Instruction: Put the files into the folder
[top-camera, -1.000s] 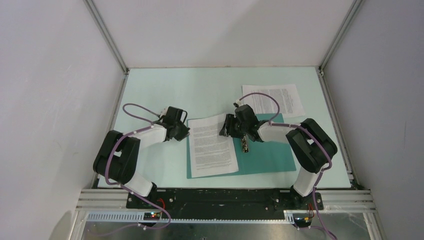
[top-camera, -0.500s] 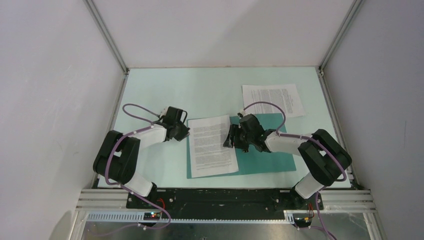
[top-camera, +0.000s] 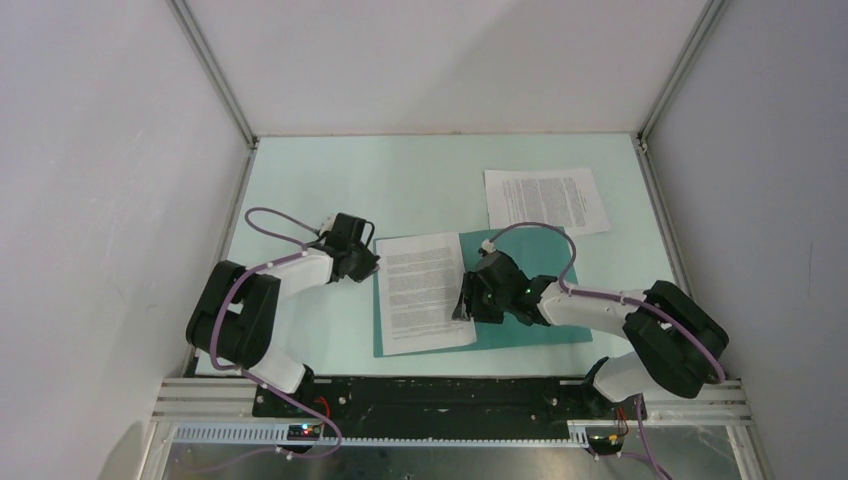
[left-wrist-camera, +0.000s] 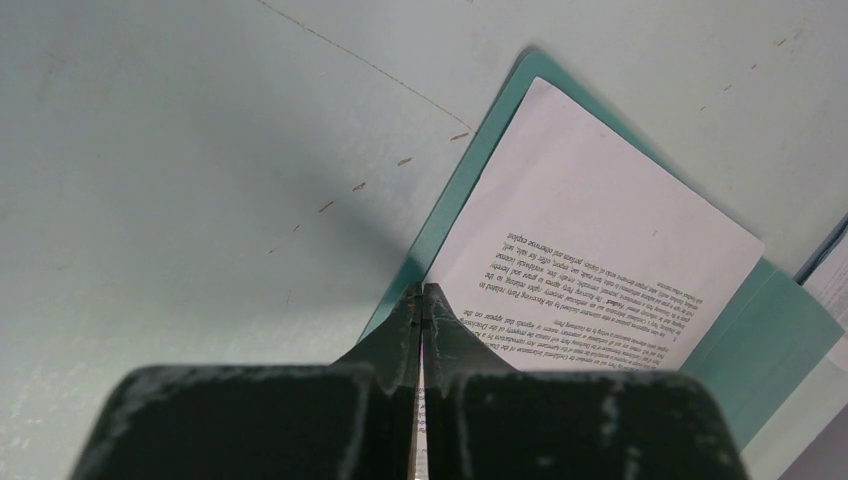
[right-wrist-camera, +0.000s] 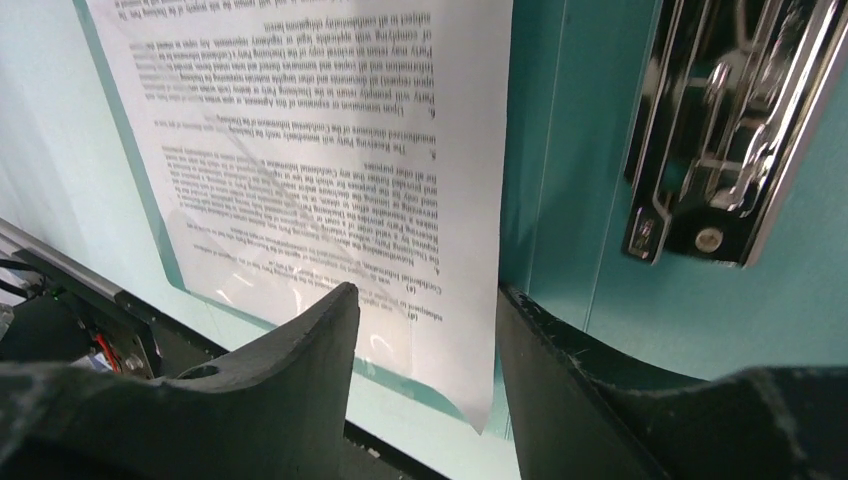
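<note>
From above, the right gripper (top-camera: 465, 300) and its wrist cover the spine of the open folder (top-camera: 530, 258), so the metal clip (right-wrist-camera: 730, 130) is hidden in that view. Only the right wrist camera shows it: shiny, lying on the teal inner cover near the paper's edge, its upper end cut off by the frame. That camera also shows the jaws standing well apart. One finger is over the printed sheet (top-camera: 420, 285) and the other over bare folder, with the sheet's right edge running between them. Nothing is clamped, and I cannot tell whether the tips touch the paper. This sheet lies on the folder's left half.

From overhead, the left gripper (top-camera: 372, 262) is only a dark lump at the folder's left border. Its own camera shows the two fingers pressed fully together, tips at that border just beside the sheet. Whether they pinch the cover or merely rest on it cannot be made out.

The second sheet (top-camera: 545, 200) lies on the table (top-camera: 400, 180) behind the folder's back edge, towards the right. Only the overhead view shows it clearly, and any overlap with the folder is unclear.
</note>
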